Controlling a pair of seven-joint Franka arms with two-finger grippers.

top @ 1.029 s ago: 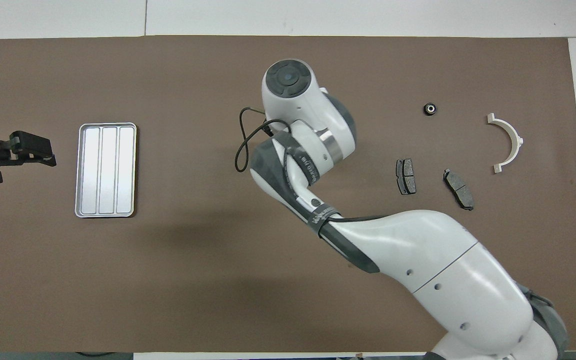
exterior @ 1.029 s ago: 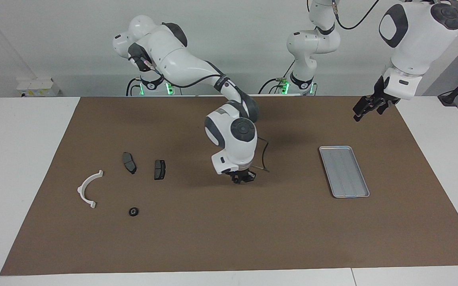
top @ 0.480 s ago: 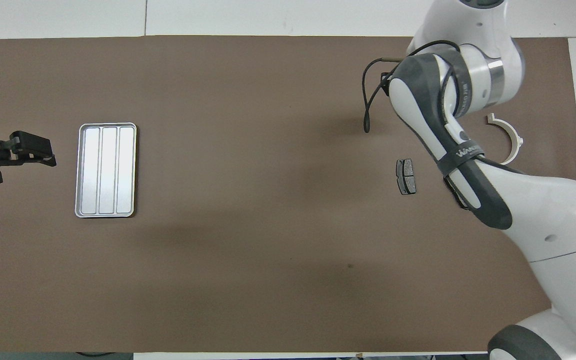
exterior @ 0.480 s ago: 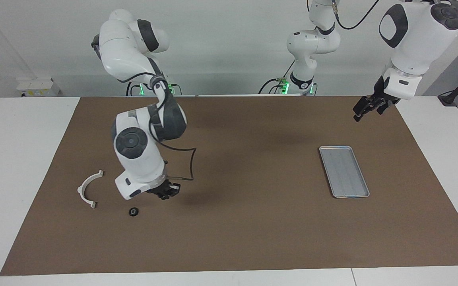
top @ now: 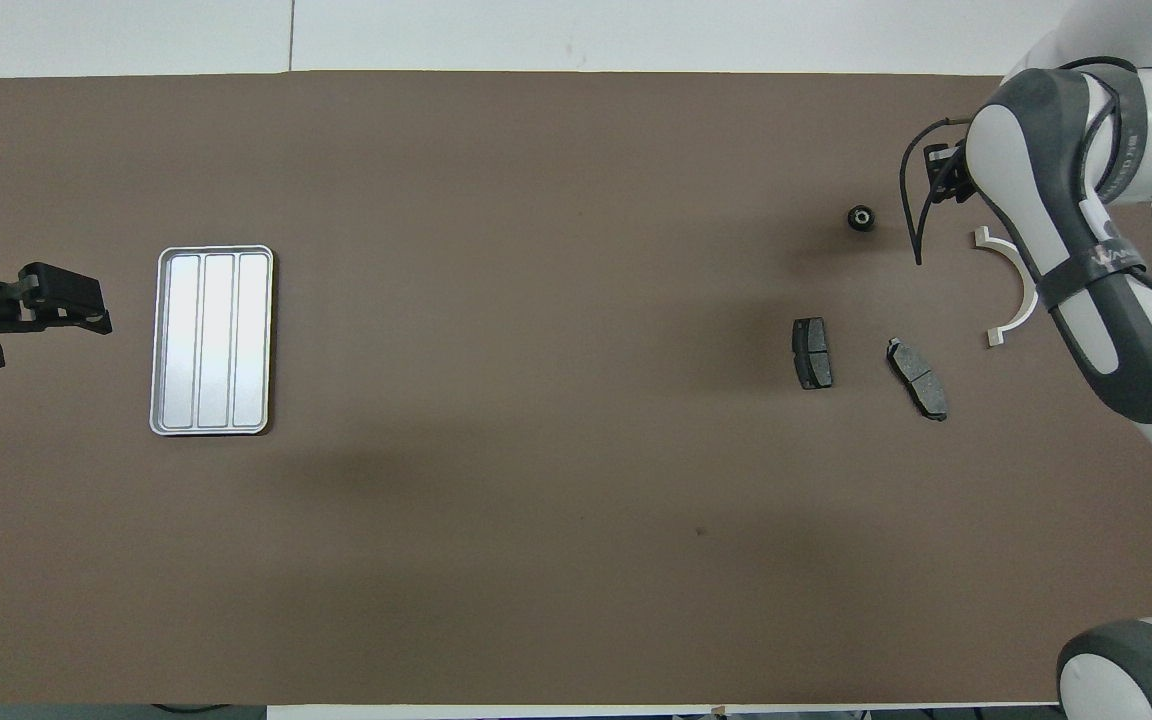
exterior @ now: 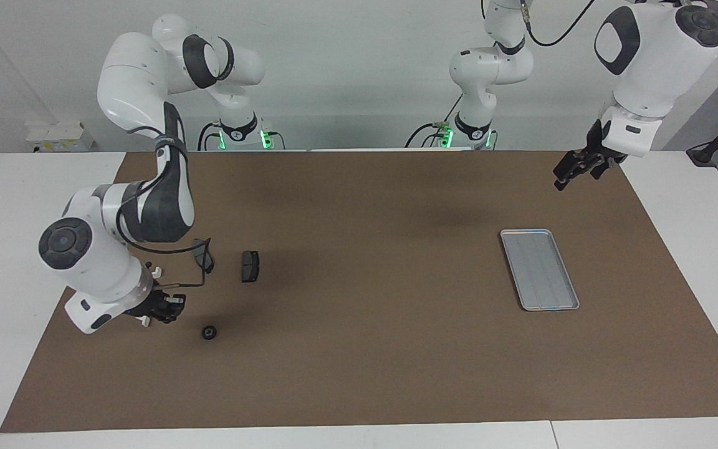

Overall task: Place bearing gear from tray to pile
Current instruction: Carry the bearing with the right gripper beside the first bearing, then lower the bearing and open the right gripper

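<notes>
Though ridged and silvery (rounded corners), tray (exterior: 540, 269) bare; right end effector (exterior: 169, 310) pressed together, left end effector (exterior: 568, 175) spread.

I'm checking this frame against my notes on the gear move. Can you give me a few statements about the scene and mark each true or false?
1. The tray has nothing in it. True.
2. The gear lies on the tray. False: it lies on the brown mat beside the white bracket, at the right arm's end.
3. The right gripper is shut. True.
4. The right gripper holds the gear. False: the gear lies apart from it on the mat.
5. The left gripper grips the tray. False: it waits in the air, open, near the tray's end of the table.
</notes>
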